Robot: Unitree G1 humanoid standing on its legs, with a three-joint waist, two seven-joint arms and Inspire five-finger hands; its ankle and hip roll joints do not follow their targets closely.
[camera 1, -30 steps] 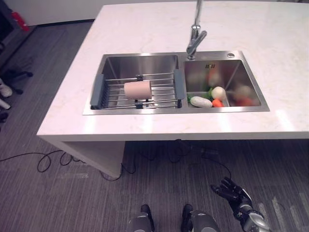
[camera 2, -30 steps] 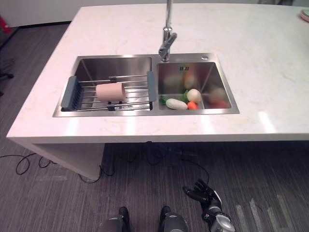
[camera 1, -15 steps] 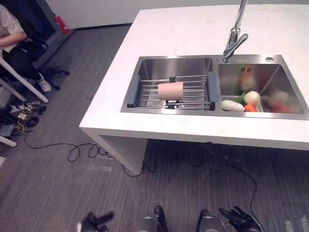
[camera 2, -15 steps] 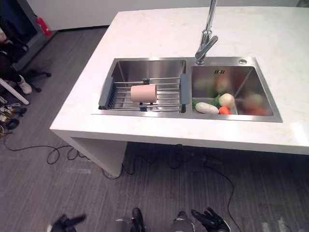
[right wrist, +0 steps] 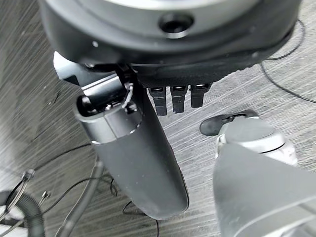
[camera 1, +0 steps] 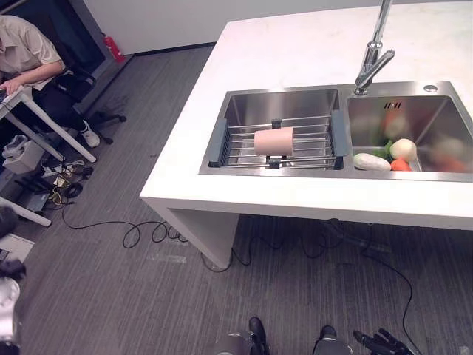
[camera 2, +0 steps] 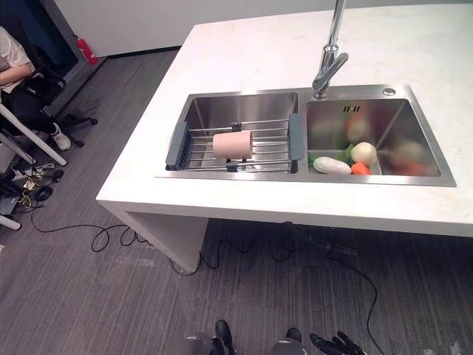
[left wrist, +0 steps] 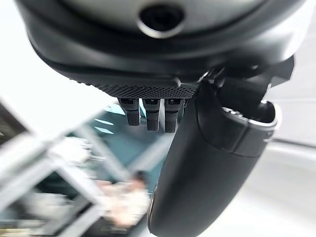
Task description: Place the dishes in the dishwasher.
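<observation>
A pink cup (camera 1: 273,140) lies on its side on a wire rack (camera 1: 310,150) across the left basin of a steel sink (camera 1: 288,103), set in a white counter (camera 1: 295,52). My right hand (camera 1: 383,343) hangs low over the grey floor, well in front of the counter. Its thumb (right wrist: 133,158) and fingers are straight and hold nothing. My left hand (left wrist: 207,163) is off to the left, far from the sink, fingers straight and empty, with a blurred desk past them.
The right basin holds vegetables (camera 1: 384,155) under a tall faucet (camera 1: 373,59). A person (camera 1: 22,52) sits at a desk at the far left, beside a chair (camera 1: 77,89). Cables (camera 1: 140,233) lie on the floor by the counter's leg (camera 1: 211,237).
The camera has turned left, so the counter sits further right in the picture. The cup stays on the rack. My left arm has moved from the bottom edge to the left edge.
</observation>
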